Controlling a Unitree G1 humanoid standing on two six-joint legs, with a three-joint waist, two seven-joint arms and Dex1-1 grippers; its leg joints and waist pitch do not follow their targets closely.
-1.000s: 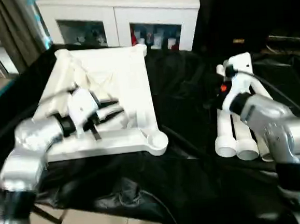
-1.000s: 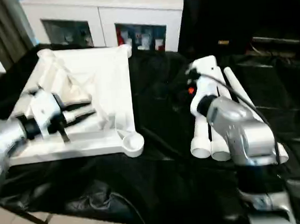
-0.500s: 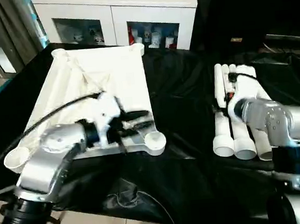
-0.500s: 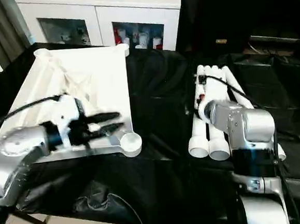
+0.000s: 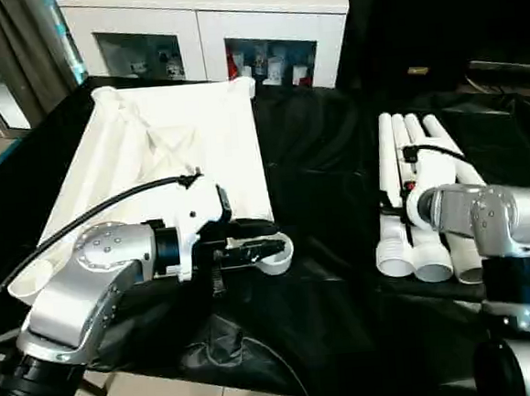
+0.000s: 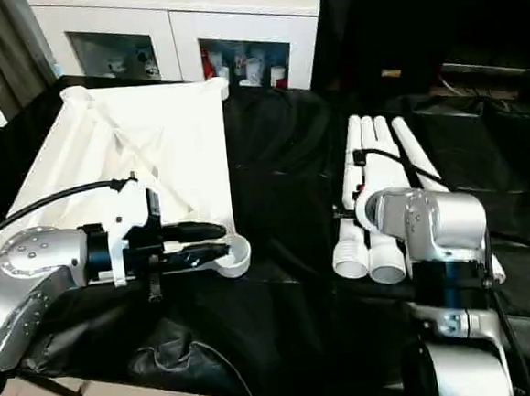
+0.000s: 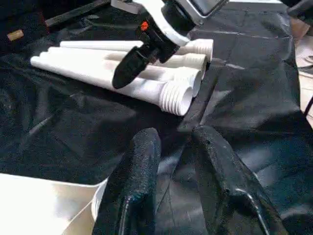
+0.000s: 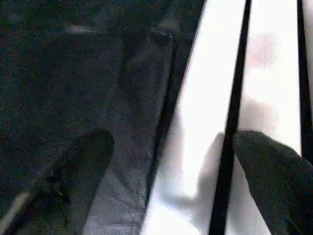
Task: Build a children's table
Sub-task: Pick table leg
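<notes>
1. The white tabletop lies underside up on the left half of the black-draped bench, one round corner socket at its near right corner. It lies where it lay a second ago.

2. The left tool now reaches level over the near right edge of the tabletop, its fingertips at the corner socket. A second ago it hung further left, over the ribbed middle of the panel, so it has swung towards the corner.

3. The left tool's two black fingers stand a little apart with nothing between them. In the left wrist view they point across the black cloth towards the legs, with the socket's rim just below them.

4. The four white legs lie side by side on the right half of the bench, wide threaded ends towards the robot, well apart from the tabletop. They lie as they did before.

5. The right tool has tipped downward since a second ago and now hangs over the legs near their wide ends.

6. The right tool is spread wide: in the right wrist view one finger is over a leg and the other over the cloth beside it, gripping nothing.

7. A white cabinet stands behind the bench.
</notes>
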